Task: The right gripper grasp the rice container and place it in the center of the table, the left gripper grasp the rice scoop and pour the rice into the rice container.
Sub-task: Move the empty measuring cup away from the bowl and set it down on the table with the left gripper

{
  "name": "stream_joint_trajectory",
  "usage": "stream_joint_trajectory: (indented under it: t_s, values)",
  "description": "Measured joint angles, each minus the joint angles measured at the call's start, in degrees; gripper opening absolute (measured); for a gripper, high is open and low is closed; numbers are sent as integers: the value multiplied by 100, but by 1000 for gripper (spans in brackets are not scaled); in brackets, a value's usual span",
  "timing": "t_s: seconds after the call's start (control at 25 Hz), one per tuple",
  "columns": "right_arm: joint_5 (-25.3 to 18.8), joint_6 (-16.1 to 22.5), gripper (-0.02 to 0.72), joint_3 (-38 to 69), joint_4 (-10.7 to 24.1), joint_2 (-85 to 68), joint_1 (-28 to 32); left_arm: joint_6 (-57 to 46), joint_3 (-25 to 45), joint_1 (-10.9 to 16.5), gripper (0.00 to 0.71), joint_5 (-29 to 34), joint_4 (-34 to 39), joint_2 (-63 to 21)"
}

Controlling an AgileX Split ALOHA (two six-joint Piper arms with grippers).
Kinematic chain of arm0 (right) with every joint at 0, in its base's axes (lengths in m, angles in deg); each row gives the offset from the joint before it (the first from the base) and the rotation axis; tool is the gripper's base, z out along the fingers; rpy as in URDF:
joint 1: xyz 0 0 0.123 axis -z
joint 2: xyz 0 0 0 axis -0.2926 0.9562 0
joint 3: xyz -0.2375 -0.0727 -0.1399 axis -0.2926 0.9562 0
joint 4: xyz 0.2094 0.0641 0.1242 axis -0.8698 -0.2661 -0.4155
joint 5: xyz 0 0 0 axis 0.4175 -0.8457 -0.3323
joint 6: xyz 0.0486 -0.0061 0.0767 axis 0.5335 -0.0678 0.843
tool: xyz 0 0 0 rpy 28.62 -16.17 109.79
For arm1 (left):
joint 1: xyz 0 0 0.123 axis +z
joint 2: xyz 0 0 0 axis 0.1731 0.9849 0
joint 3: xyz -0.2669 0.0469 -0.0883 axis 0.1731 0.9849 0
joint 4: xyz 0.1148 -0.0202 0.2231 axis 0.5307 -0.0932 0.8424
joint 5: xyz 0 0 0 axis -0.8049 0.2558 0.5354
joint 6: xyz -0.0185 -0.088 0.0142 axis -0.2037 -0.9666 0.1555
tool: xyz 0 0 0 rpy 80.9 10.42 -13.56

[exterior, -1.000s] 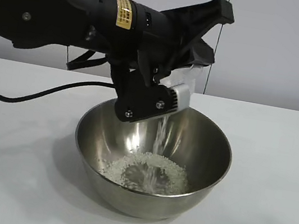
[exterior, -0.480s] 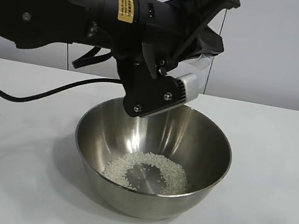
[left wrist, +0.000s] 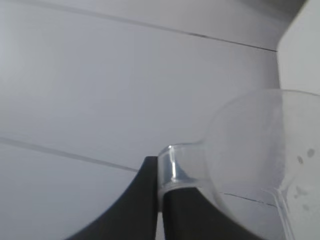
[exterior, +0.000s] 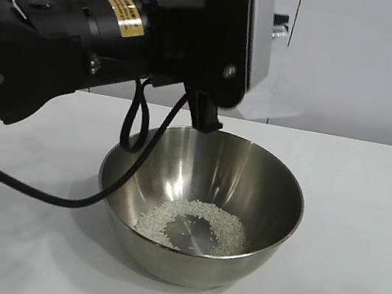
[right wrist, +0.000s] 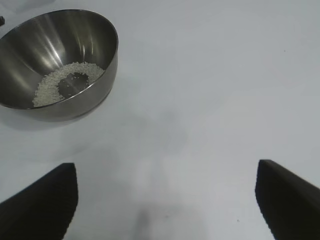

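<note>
The rice container, a wide stainless-steel bowl, sits upright on the white table, near the middle of the exterior view. The rice lies in its bottom as a loose ring of white grains around a bare patch of steel. In the right wrist view the same bowl stands well away from that arm's fingers, with the grains visible inside.

Above the bowl's back rim hangs the left gripper, held roughly level. Its jaws are clenched on the small side handle of the rice scoop, a translucent plastic cup seen pale against the wall beyond the gripper's black body. In the left wrist view the black fingers pinch the clear handle, and the scoop's cup stands out past them against the grey wall; only a few specks cling to its inside. A black cable loops down from the left arm and hangs in the air in front of the bowl's left side.

The right gripper is parked apart from the bowl, pointing down at bare table, its two dark fingers spread wide and holding nothing.
</note>
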Motion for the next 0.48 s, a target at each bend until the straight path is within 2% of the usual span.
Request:
stream_joint_trajectory:
  t_s: [0.16, 0.28, 0.48]
  values:
    - [0, 0, 661, 0, 0, 0, 0, -969, 12, -80, 6, -130, -1731, -115]
    - [7, 0, 661, 0, 0, 0, 0, -1867, 18, -80, 6, -132, -2584, -298]
    - [7, 0, 661, 0, 0, 0, 0, -2744, 63, -80, 6, -244, -3065, -584]
